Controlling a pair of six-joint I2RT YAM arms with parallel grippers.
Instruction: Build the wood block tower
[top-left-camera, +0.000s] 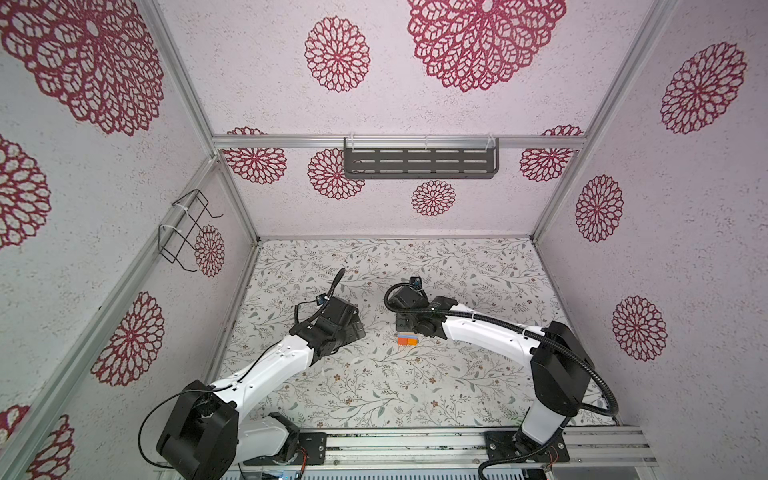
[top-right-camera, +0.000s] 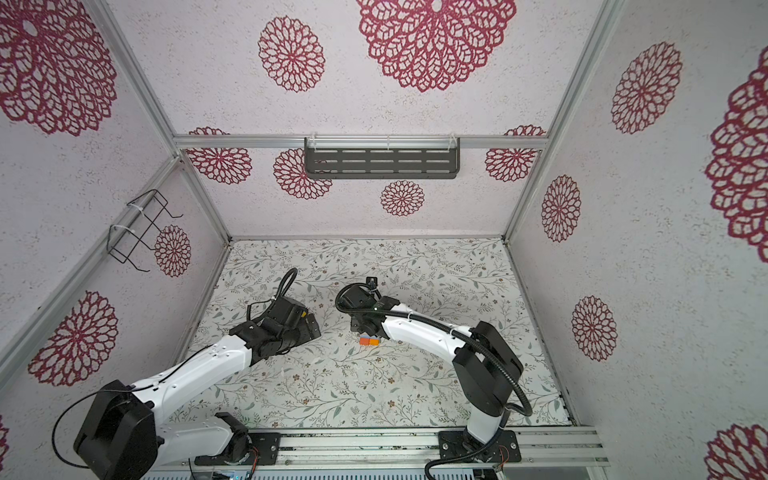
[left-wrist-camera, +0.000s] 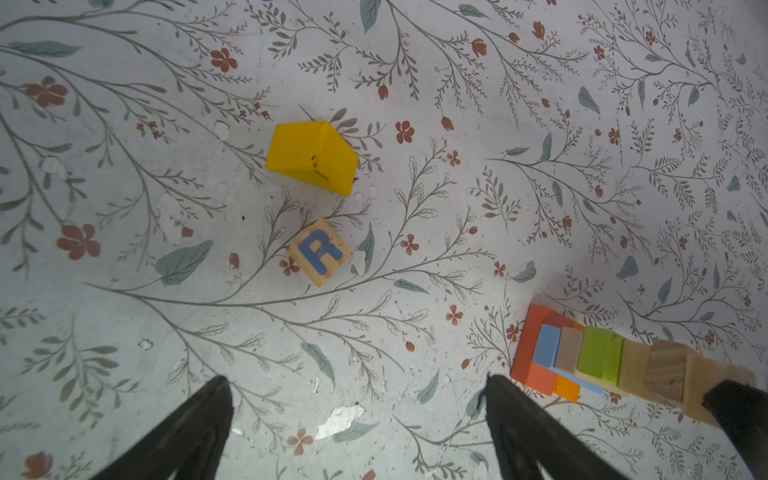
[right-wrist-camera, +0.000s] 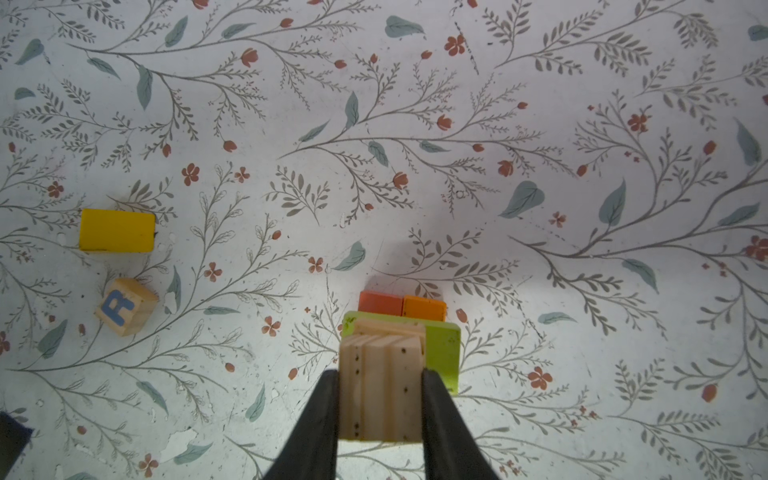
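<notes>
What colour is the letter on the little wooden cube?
Blue; the cube shows best in the left wrist view.

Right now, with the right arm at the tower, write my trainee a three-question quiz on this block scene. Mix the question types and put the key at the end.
1. True or false: the yellow roof piece lies on the mat, apart from the tower.
2. The right gripper is shut on: A) the yellow roof piece; B) a plain wood cube at the tower's top; C) nothing.
3. Fill in: the lettered cube lying loose on the mat shows a blue ___.
Key: 1 true; 2 B; 3 R.
</notes>
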